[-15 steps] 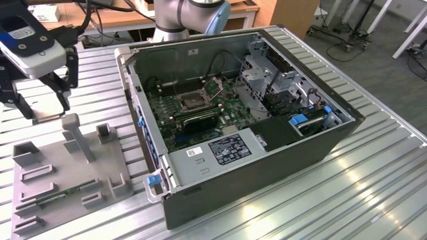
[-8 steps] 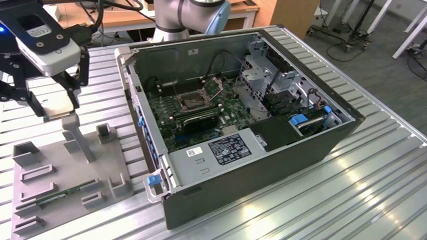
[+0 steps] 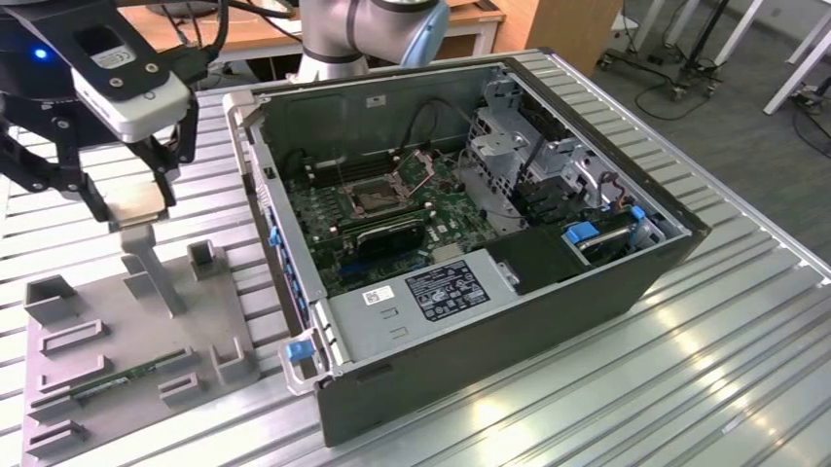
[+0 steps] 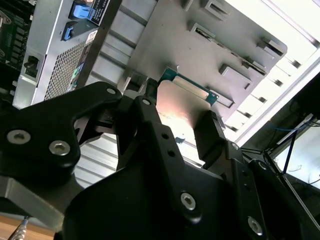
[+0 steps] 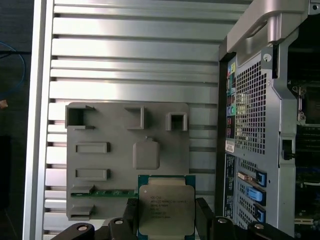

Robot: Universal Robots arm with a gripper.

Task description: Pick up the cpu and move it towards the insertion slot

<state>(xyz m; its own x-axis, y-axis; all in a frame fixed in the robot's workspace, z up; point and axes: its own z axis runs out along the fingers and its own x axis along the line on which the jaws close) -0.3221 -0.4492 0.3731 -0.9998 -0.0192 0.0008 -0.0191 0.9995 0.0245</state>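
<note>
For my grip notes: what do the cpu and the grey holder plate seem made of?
The cpu: silvery metal lid with a soft sheen, on a green, board-like rim. The holder plate: matte grey, no glare, probably plastic.

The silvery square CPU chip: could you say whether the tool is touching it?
Touching. In the first wrist view the tool presses black fingers against opposite edges of the silvery chip.
</note>
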